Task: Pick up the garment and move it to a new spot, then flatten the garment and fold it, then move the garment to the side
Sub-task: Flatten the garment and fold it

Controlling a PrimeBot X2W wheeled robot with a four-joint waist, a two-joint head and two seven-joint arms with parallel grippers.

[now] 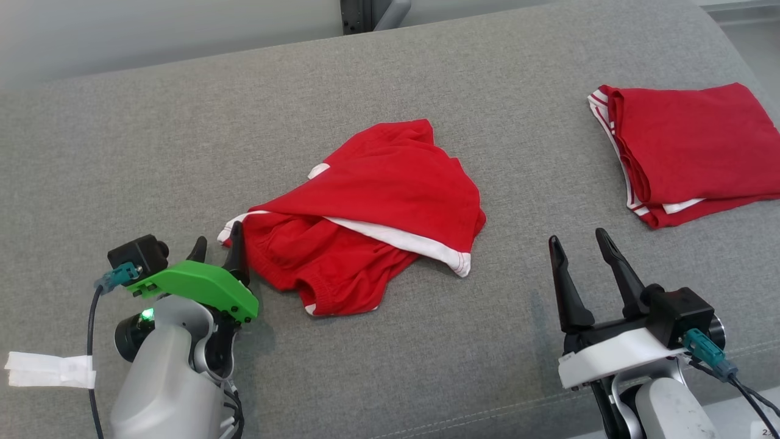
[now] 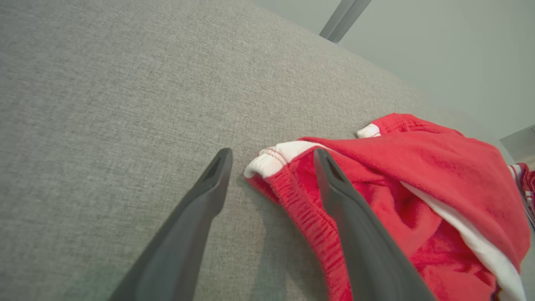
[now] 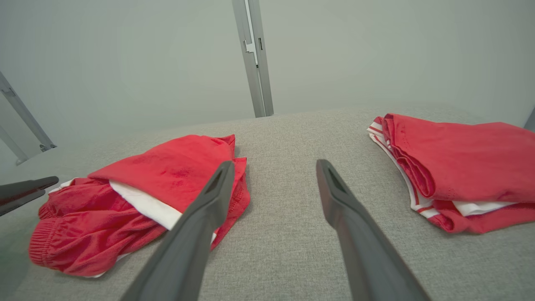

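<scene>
Grey woven fabric surface (image 1: 183, 152) carries two items. Crumpled red fabric garment with white trim (image 1: 372, 213) lies at centre. Folded red garment with white stripes (image 1: 694, 146) lies well apart at far right. Left gripper (image 1: 217, 235): jaws parted, holding nothing, straddling the crumpled garment's white-trimmed left corner. Right gripper (image 1: 577, 238): jaws wide apart, empty, over bare surface between both garments.

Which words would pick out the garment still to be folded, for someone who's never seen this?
Look at the wide grey cushion: two red pieces with white trim lie on it. The crumpled garment lies near the middle, one corner at the left claw. Unlike the folded garment at the right, it is a loose heap with its gathered waistband showing.
</scene>
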